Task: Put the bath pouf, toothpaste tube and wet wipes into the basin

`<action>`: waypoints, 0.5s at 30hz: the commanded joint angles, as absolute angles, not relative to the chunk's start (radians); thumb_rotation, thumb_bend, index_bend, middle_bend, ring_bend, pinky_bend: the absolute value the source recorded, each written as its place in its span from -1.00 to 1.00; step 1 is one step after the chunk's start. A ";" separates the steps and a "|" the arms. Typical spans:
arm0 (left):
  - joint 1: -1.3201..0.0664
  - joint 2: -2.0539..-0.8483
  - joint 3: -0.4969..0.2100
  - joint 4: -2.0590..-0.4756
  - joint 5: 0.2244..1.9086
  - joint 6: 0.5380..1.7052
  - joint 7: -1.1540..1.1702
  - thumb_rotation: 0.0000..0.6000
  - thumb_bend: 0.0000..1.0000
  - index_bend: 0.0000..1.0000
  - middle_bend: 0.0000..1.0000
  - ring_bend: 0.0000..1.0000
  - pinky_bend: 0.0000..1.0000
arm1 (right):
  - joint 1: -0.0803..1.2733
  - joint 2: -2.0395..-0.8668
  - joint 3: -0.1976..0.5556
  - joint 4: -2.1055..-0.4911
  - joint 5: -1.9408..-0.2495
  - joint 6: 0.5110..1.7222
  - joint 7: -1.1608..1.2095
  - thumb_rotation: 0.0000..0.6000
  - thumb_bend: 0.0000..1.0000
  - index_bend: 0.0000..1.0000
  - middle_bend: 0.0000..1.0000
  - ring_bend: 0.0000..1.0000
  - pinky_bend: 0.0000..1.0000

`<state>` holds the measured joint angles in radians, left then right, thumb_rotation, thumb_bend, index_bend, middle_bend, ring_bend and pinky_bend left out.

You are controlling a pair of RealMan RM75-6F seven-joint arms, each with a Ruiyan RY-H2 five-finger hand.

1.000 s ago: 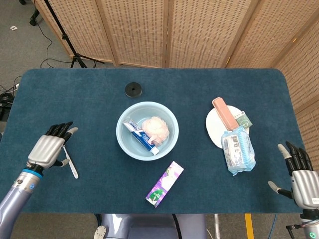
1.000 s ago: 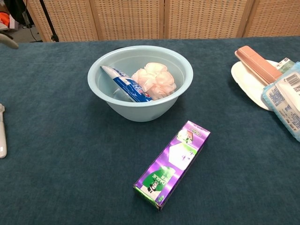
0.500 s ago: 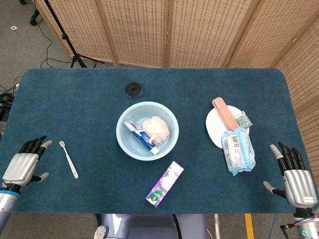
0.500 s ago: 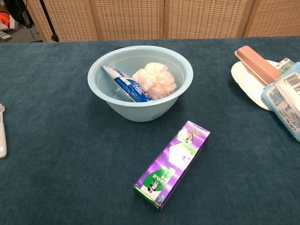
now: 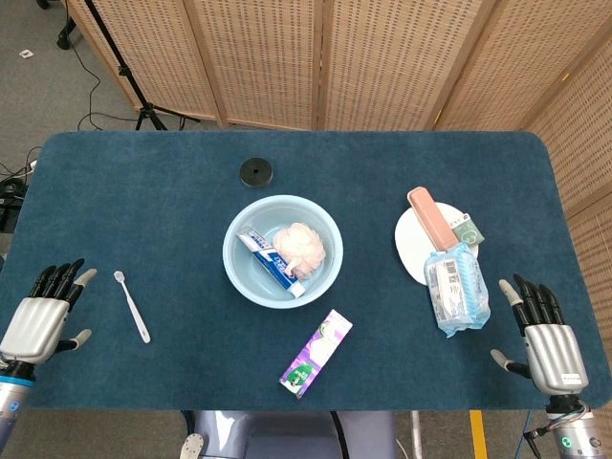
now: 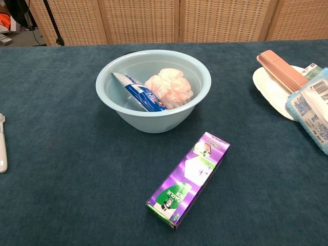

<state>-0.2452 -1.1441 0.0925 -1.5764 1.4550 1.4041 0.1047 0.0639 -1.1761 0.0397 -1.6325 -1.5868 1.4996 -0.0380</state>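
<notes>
The pale blue basin stands mid-table. Inside it lie the pink bath pouf and the blue and white toothpaste tube. The wet wipes pack, light blue with a white label, lies on the right, partly on a white plate. My right hand is open just right of the wipes, fingers spread, holding nothing. My left hand is open at the table's left front edge, empty. Neither hand appears in the chest view.
A purple box lies in front of the basin. A white toothbrush lies at left near my left hand. A pink case rests on the plate. A black disc sits behind the basin.
My left hand has pulled back from beside the toothbrush to the left front edge. My right hand has moved down and inward, closer to the wet wipes.
</notes>
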 commanded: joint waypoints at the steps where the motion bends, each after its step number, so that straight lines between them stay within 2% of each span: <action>1: -0.241 -1.143 0.088 -1.577 1.463 1.404 0.097 1.00 -0.66 -0.95 -1.00 -1.00 -0.90 | 0.128 -1.128 0.043 -1.702 -1.553 1.372 -0.019 1.00 -0.89 -1.00 -1.00 -1.00 -1.00; 7: -0.229 -1.135 0.077 -1.579 1.474 1.405 0.081 1.00 -0.66 -0.95 -1.00 -1.00 -0.90 | 0.256 -1.008 0.090 -1.787 -1.472 1.166 -0.053 1.00 -0.89 -1.00 -1.00 -1.00 -1.00; 15: -0.225 -1.150 0.061 -1.564 1.470 1.386 0.086 1.00 -0.65 -0.95 -1.00 -1.00 -0.90 | 0.364 -0.947 0.141 -1.774 -1.318 0.998 -0.105 1.00 -0.89 -1.00 -1.00 -1.00 -1.00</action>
